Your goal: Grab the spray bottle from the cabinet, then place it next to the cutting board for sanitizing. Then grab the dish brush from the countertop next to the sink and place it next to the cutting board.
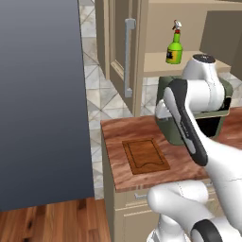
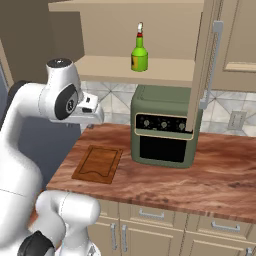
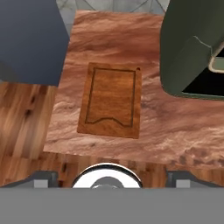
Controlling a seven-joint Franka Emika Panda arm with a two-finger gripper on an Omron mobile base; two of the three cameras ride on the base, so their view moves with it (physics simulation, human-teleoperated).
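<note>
Nearest the base, the white arm folds up over the front edge of the bench (image 2: pixel 210 175), a reddish-brown wood-grain slab on beige base cabinets. The hand hangs above the slab's left end and looks down on it; the fingers (image 3: pixel 43 178) show only as two grey stubs at the foot of the hand view, set well apart with nothing between them, but too little of them shows to tell how far open they are. Below the hand the cutting board (image 2: pixel 98 164) lies flat on the bench near its left end, its darker groove running round the border, with bare wood on all sides of it. Just to its right, a little further back, stands the olive-green oven (image 2: pixel 165 131), its three knobs in a row above a dark door; a gap of bench separates it from the board. Beyond and above the oven is the cabinet (image 2: pixel 165 35), standing open, its door (image 2: pixel 207 65) swung out toward the viewer with the long grey bar handle (image 2: pixel 214 62) running down it. The cabinet's plain lower shelf (image 2: pixel 165 70) carries a single item: the spray bottle (image 2: pixel 139 52), bright green with a red neck and a pale trigger head, standing upright toward the front of the shelf, above the oven's left part and well apart from the hand. In the left base view a tall dark grey panel (image 1: pixel 42 99) fills the side next to the bench.
</note>
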